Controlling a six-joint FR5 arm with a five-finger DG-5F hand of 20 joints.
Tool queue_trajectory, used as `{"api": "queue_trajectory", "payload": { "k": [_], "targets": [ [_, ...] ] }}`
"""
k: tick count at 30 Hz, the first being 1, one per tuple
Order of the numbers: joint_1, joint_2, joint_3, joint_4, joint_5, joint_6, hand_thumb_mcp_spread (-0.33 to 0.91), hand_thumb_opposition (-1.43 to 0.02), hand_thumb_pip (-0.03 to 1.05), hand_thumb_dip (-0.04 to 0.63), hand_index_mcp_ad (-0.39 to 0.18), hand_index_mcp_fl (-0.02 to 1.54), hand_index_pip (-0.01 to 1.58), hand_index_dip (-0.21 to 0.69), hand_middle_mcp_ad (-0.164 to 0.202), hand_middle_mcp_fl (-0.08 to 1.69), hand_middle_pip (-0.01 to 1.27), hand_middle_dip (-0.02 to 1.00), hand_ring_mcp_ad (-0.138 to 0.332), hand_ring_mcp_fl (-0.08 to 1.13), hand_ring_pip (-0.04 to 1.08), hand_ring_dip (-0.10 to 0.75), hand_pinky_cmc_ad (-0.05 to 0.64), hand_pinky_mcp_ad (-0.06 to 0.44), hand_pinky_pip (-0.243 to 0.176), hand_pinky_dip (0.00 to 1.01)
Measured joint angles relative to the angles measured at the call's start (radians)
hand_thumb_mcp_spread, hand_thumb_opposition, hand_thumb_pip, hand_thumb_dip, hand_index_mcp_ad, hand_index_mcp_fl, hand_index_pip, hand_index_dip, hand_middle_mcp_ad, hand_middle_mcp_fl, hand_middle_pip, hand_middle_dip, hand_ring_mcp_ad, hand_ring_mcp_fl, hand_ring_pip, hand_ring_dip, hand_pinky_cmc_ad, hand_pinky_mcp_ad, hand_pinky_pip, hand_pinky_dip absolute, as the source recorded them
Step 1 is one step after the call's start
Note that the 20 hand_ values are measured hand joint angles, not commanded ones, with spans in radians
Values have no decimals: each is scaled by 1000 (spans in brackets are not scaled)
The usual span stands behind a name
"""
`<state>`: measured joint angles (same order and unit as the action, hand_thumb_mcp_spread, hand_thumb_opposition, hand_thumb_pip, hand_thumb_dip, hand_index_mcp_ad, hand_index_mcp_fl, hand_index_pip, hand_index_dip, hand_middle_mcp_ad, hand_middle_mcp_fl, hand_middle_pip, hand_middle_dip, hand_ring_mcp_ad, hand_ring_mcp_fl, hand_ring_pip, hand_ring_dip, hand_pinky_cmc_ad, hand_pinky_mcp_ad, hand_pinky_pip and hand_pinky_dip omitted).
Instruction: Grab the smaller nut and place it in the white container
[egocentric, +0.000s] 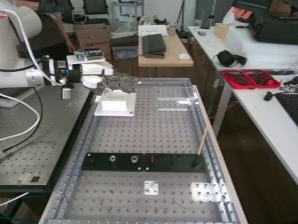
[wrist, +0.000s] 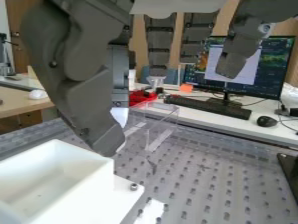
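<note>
Hand (egocentric: 120, 82) nearly closed, gap between thumb and fingers, near white container (egocentric: 114, 103), upper left of high view. Larger nut (egocentric: 113, 158) and bearing (egocentric: 134, 159) on black bar (egocentric: 101, 164), lower left.

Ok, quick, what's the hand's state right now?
Hand: at the white container; nearly closed, but whether it holds something cannot be told.

Lighting is bright. High view: a glare patch (egocentric: 205, 191) marks the bench (egocentric: 116, 200) toward its near right corner; the floor (egocentric: 233, 155) beyond its right edge is dark. Wrist view: a reflection (wrist: 152, 210) whitens the bench near the white container (wrist: 76, 187).
</note>
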<state>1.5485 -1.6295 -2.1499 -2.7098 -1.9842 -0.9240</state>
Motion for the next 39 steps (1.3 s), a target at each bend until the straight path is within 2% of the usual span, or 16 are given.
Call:
{"api": "queue_trajectory", "payload": {
  "k": [12, 20, 29, 39],
  "targets": [
    [128, 21, -52, 44, 119, 67, 478, -969, 663, 253, -199, 290, 1524, 140, 58, 134, 129, 237, 106, 0, 103, 87, 365, 278, -26, 253],
    [208, -6, -51, 73, 189, 103, 478, -969, 663, 253, -199, 290, 1524, 141, 56, 134, 129, 237, 110, 0, 103, 87, 365, 278, -26, 253],
    [244, -57, -41, 102, 231, 128, 480, -969, 663, 253, -199, 298, 1524, 141, 59, 134, 129, 237, 106, 0, 106, 87, 365, 281, -26, 253],
    [252, -66, -59, 115, 242, 133, 480, -969, 663, 253, -199, 298, 1520, 141, 59, 134, 129, 236, 110, 0, 103, 91, 365, 281, -26, 253]
  ]
}}
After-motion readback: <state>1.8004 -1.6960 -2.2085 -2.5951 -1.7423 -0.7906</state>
